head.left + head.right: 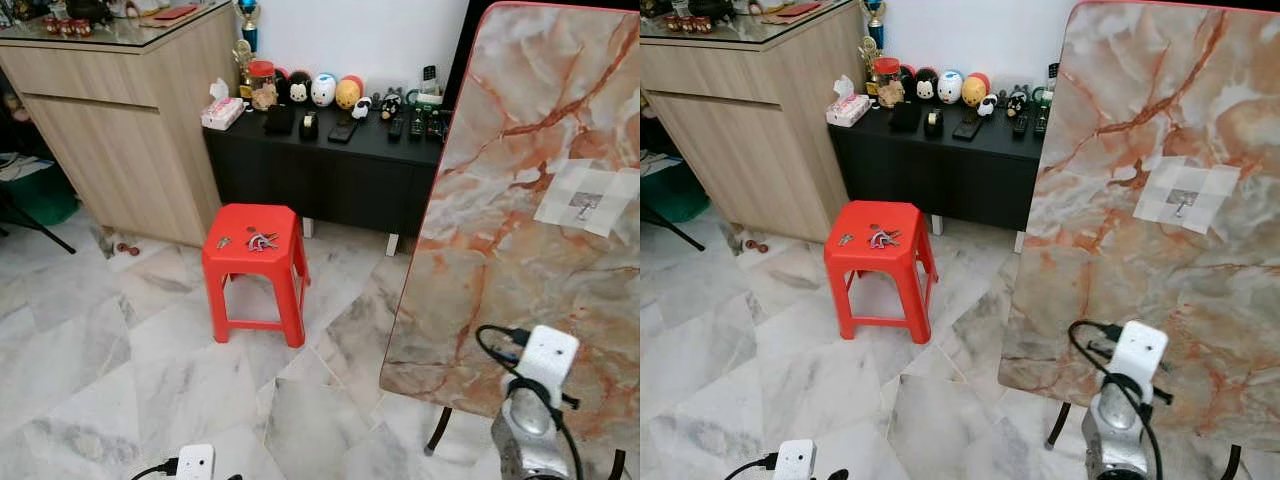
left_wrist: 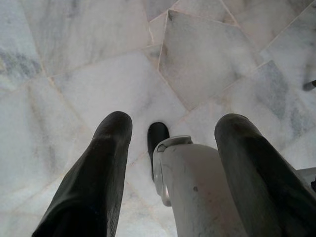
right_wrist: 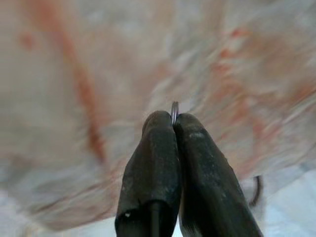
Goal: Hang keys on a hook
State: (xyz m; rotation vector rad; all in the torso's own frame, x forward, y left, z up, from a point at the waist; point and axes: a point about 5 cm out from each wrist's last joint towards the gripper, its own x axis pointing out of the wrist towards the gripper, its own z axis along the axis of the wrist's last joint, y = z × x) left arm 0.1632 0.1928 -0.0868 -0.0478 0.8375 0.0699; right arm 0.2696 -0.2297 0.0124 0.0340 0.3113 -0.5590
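Red stool [image 1: 253, 258], black sideboard [image 1: 320, 170] — figurines, wooden counter [image 1: 120, 120]

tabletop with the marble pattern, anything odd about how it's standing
Yes: the marble-pattern tabletop is tipped up on edge rather than lying flat, its face toward the room, with a small hook stuck on it over pale tape. Keys lie on the red stool.

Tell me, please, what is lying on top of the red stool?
On the red stool lies a small bunch of keys, with a separate small metal piece beside it. What lies beneath the bunch is covered.
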